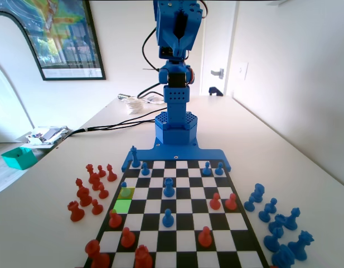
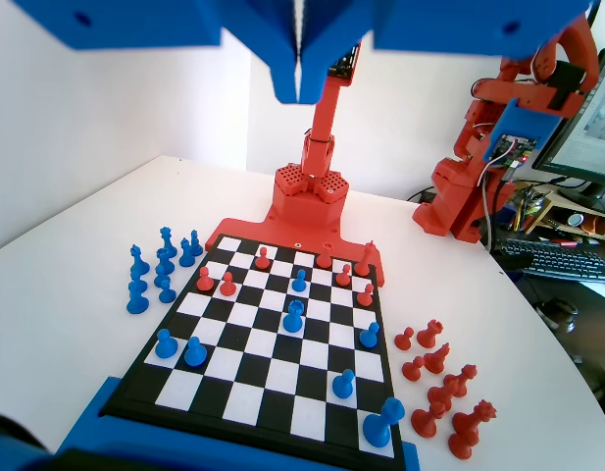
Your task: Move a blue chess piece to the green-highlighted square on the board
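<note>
The board (image 1: 189,222) (image 2: 270,376) lies in front of the blue arm's base. Its green-highlighted square (image 1: 122,205) is in the leftmost column of the fixed view, with nothing on it. On the yellow-tinted square (image 1: 127,194) just behind it stands a small blue chess piece (image 1: 124,185) (image 2: 370,336), a pawn. More blue pieces and several red pieces stand on other squares. My gripper (image 1: 182,28) (image 2: 300,83) is raised high at the board's far end, far from every piece. Its jaws are shut against each other with nothing between them.
Several red pieces (image 1: 89,190) (image 2: 441,388) stand off the board on the fixed view's left. Several blue pieces (image 1: 277,223) (image 2: 157,270) stand off its right. Cables lie on the table's far left, and a teal tray is off the table, beyond its left edge.
</note>
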